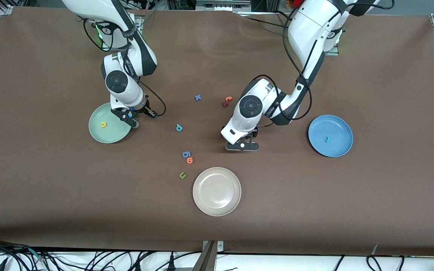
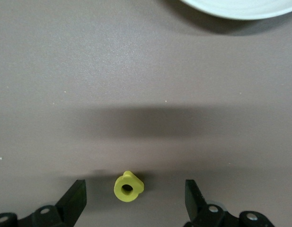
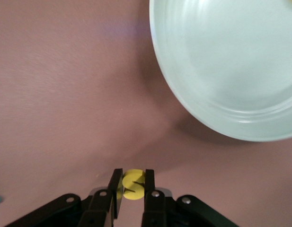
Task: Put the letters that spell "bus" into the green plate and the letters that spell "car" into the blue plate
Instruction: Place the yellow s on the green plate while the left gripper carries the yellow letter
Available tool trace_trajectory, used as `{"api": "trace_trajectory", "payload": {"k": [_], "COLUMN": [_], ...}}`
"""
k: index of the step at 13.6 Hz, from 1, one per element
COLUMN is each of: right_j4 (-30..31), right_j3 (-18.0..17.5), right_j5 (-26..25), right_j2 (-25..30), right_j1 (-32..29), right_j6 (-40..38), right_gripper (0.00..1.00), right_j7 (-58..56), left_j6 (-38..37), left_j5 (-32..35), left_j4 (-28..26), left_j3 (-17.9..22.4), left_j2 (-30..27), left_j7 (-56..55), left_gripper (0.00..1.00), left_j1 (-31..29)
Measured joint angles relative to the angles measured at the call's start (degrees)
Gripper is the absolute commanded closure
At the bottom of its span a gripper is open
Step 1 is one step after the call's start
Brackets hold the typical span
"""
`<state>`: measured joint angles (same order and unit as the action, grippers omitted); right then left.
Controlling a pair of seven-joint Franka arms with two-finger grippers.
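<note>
beige-white plate (image 1: pixel 217 191) sits low at centre frame on our brown worktop (image 1: pixel 371 195). at left of the frame, our right gripper (image 3: pixel 134 185) pinches the yellow s (image 3: pixel 134 184) between its fingers beside the green plate (image 1: pixel 108 131), which already holds the yellow u (image 1: pixel 104 124); we judge a drop comes next. mid-frame, our left gripper (image 2: pixel 135 195) stands with fingers spread, the yellow a (image 2: pixel 128 187) lying untouched between them. the blue plate (image 1: pixel 330 128), at right, carries one teal letter (image 1: pixel 328 139).
</note>
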<state>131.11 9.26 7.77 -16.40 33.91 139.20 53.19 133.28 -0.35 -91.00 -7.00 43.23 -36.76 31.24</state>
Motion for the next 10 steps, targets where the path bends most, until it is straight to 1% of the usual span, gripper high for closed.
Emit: {"api": "trace_trajectory", "payload": {"k": [2, 3, 5, 6, 7, 8, 10], "right_j4": [-4.74, -7.23, -10.61, -11.27, -11.28, -11.06, -10.34], "right_j3": [2.78, 4.9, 9.68, 12.05, 14.01, 15.39, 16.42], "right_j5": [0.0, 0.0, 0.0, 0.0, 0.0, 0.0, 0.0], "right_j2": [2.68, 3.76, 4.93, 5.06, 4.9, 4.39, 2.19], "right_j1": [-0.01, -0.03, -0.11, -0.19, -0.29, -0.46, -0.77], "right_j6": [-10.71, -15.99, -22.81, -24.16, -24.52, -24.54, -23.32], "right_gripper": [1.0, 1.0, 1.0, 1.0, 1.0, 1.0, 1.0], "right_j7": [-2.86, -5.58, -12.77, -16.83, -20.63, -23.64, -27.28], "left_j6": [0.06, 0.3, 1.95, 2.5, 2.78, 2.87, 2.88], "left_j5": [0.09, 0.1, 0.11, 0.11, 0.11, 0.11, 0.18], "left_j4": [0.0, -0.03, -0.38, -0.52, -0.62, -0.68, -0.68], "left_j3": [0.04, 0.04, 0.04, 0.04, 0.04, 0.04, 0.14], "left_j2": [0.42, 0.65, 1.23, 1.54, 1.75, 1.83, 1.74], "left_j7": [-0.01, -0.01, -0.01, -0.03, -0.04, -0.04, -0.04], "left_gripper": [0.08, 0.09, 0.27, 0.29, 0.33, 0.42, 0.53], "left_j1": [0.0, 0.05, 0.39, 0.56, 0.67, 0.71, 0.7]}}
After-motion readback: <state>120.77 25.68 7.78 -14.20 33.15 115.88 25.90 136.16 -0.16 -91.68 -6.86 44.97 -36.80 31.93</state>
